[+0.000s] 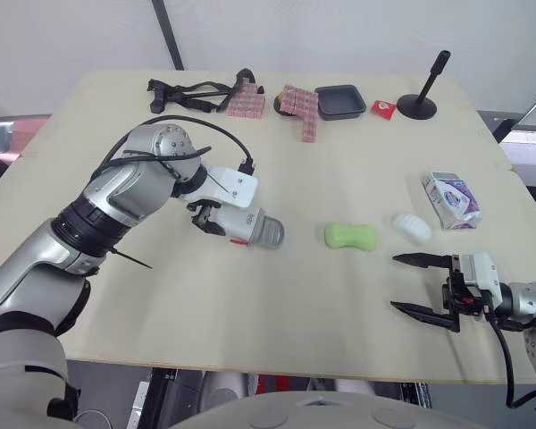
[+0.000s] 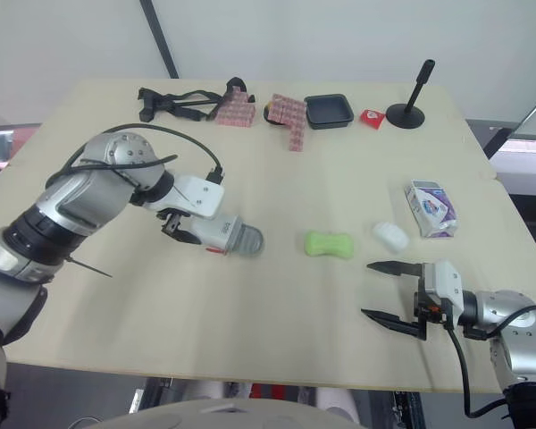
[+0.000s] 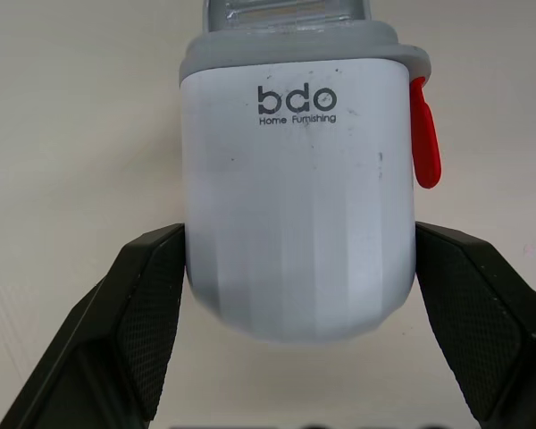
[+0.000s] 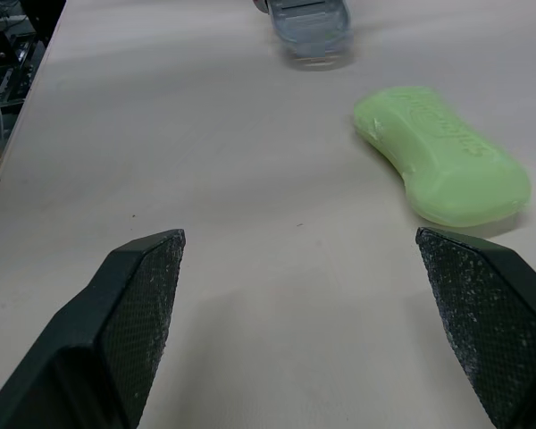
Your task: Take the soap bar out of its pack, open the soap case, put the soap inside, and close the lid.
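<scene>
While your left gripper (image 3: pixel 299 234) gripped the white soap case (image 1: pixel 255 228) by its sides on the table (image 1: pixel 250 304), your right gripper (image 1: pixel 394 282) hung with its fingers spread wide, holding nothing. Your green soap bar (image 1: pixel 350 236) lay bare just right of the case, and its pack (image 1: pixel 451 199) lay farther right.

Left gripper (image 3: pixel 299 237) clamps the white soap case (image 3: pixel 299 179), with its rounded end sitting between the black fingers (image 3: pixel 143 313) and one pad against each side. The case is printed "bdo Home Furnishing". Past the fingertips come a grey band (image 3: pixel 295 58), then the clear lid part (image 3: pixel 290 13). A red tab (image 3: pixel 424 134) sticks out on one side, just beyond one fingertip. Beige table (image 3: pixel 71 134) underneath.
</scene>
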Motion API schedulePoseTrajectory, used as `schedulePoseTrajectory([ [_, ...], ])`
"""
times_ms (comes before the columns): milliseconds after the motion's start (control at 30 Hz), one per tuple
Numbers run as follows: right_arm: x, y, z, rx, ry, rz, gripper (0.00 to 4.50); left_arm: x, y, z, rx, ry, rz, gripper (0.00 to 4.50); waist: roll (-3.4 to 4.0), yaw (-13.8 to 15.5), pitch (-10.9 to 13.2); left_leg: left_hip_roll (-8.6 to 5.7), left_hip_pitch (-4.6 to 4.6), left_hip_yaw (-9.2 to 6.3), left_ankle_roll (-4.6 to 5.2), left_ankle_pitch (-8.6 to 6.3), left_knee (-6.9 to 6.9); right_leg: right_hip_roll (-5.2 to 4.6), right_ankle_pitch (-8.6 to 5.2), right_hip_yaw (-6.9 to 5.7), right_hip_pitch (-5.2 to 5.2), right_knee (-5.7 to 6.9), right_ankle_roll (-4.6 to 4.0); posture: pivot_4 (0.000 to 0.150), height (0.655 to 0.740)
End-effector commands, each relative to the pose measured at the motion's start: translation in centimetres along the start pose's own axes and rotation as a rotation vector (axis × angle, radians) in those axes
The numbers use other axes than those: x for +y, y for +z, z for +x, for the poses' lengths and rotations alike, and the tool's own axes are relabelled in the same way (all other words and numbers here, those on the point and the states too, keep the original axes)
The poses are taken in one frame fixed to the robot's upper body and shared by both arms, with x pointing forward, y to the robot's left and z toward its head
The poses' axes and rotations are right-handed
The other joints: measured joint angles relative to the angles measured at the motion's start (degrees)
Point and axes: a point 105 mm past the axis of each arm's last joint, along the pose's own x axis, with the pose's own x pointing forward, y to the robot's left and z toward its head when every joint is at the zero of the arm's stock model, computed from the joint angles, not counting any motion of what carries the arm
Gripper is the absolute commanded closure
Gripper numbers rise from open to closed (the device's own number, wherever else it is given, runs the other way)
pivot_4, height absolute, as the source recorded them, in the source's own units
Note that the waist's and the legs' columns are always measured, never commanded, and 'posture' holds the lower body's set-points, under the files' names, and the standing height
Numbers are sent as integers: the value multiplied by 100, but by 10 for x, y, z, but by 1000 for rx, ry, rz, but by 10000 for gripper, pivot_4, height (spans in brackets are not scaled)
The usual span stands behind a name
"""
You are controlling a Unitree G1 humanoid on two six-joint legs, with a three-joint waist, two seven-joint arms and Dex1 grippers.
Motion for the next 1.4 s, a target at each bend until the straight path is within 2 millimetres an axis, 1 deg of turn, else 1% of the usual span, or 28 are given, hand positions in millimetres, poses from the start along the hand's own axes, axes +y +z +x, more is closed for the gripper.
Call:
schedulePoseTrajectory([
  [33,0,3,-2,5,12,-25,448,2,9,-6,-13,-12,19,10535,0,0,0,0,0,0,0,0,0,0,0,0,0,0,0,1500,7400],
  [167,0,2,-2,6,11,-24,448,0,12,-6,-27,-24,12,10535,0,-5,0,0,0,0,0,0,-1,1,0,0,1,1,0,1500,7400],
  [400,1,-1,-3,10,12,-21,448,-5,7,-1,-23,-46,-9,10535,0,9,0,0,0,0,0,0,-1,1,0,0,4,1,1,1500,7400],
  [567,1,-2,-3,12,14,-23,448,-7,17,4,-99,-57,-66,10535,0,18,0,0,0,0,0,0,-1,1,0,0,5,1,1,1500,7400],
  [733,1,-3,-6,18,14,-22,448,-12,18,6,-94,-76,-64,10535,0,28,0,0,0,0,0,0,-1,2,0,0,7,0,1,1500,7400],
  [833,1,-4,-7,22,14,-20,448,-16,9,7,-64,-85,-68,10535,0,23,0,0,0,0,0,0,-3,2,0,0,8,-3,1,1500,7400],
  [1067,2,-5,-7,23,17,-18,448,-14,-17,12,-6,-50,-109,10535,0,21,0,0,1,0,0,0,-3,2,0,0,9,-7,1,1500,7400],
  [1267,2,-6,-8,28,17,-17,448,-19,-26,15,-23,-46,-163,10535,0,20,0,1,1,-1,0,0,-4,1,0,-1,10,-6,1,1500,7400],
  [1400,2,-6,-8,31,17,-16,448,-21,-28,19,-46,-34,-198,10535,0,4,0,1,2,-1,0,0,-5,2,0,-1,10,-7,1,1500,7400],
])
